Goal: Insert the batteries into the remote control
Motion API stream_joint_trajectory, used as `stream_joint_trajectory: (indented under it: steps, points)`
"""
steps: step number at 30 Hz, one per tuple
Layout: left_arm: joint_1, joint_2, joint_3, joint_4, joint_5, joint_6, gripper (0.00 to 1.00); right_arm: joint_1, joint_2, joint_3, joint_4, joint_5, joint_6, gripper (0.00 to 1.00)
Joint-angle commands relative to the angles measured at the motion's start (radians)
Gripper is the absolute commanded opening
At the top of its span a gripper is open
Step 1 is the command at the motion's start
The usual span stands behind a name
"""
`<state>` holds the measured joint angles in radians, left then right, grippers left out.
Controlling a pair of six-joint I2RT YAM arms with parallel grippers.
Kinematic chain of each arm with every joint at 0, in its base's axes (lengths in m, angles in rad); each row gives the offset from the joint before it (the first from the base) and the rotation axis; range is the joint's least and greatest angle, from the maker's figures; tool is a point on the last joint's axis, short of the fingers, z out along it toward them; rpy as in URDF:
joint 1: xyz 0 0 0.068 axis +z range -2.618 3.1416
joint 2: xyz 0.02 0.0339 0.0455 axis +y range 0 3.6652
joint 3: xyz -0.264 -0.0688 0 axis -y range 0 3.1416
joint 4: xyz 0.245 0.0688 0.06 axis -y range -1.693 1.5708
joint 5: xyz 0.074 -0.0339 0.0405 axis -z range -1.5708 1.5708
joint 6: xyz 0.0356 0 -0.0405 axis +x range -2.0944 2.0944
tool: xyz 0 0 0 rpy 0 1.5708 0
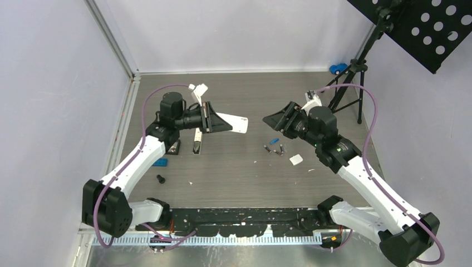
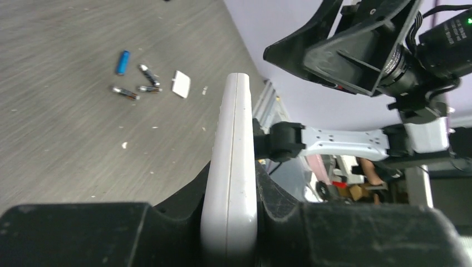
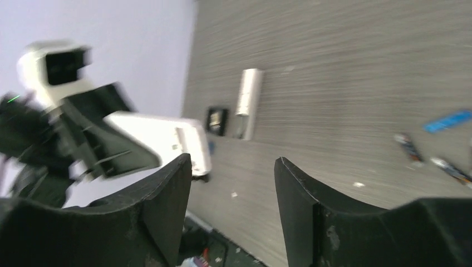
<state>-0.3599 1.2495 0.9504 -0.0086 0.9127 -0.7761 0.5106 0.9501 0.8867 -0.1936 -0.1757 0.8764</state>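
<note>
While the left gripper (image 1: 224, 123) holds the remote (image 1: 239, 123) in the air, the right gripper (image 3: 231, 164) is open, empty (batteries (image 1: 276, 149) lie on the table (image 1: 234, 169)); a weak squeeze could drop it.

Left arm (image 1: 136, 161) up off its base, elbow bent, wrist rolled sideways. My left gripper (image 1: 222, 122) is held above the table and points right, jaws pinched tight on the white remote (image 1: 239, 123). Right arm (image 1: 362, 172) mirrors it. My right gripper (image 3: 232, 167) faces left toward the other one, fingers (image 3: 167, 189) spread apart, nothing between them.
</note>
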Motion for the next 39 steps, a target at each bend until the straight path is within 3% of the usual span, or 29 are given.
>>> stream_joint_trajectory:
  steps: [1,4,8,19,25,32,39]
  points:
    - [-0.004,-0.049,-0.021,-0.049,-0.133,0.094,0.0,0.0,0.079,0.051,-0.331,0.383,-0.021,0.59]
    - [-0.01,-0.065,-0.04,-0.016,-0.164,0.081,0.0,0.001,0.157,0.022,-0.393,0.479,-0.009,0.51]
    - [-0.02,-0.086,-0.061,0.003,-0.197,0.08,0.0,0.007,0.25,-0.021,-0.335,0.451,-0.021,0.46]
    - [-0.021,-0.146,-0.094,-0.006,-0.293,0.105,0.0,0.024,0.501,0.066,-0.241,0.4,-0.113,0.46]
    - [-0.021,-0.157,-0.088,-0.032,-0.318,0.113,0.0,0.099,0.629,0.145,-0.197,0.302,-0.377,0.44]
    - [-0.02,-0.182,-0.078,-0.1,-0.387,0.139,0.0,0.147,0.748,0.254,-0.266,0.42,-0.515,0.42]
    - [-0.019,-0.202,-0.073,-0.137,-0.406,0.154,0.0,0.154,0.816,0.288,-0.323,0.435,-0.563,0.43]
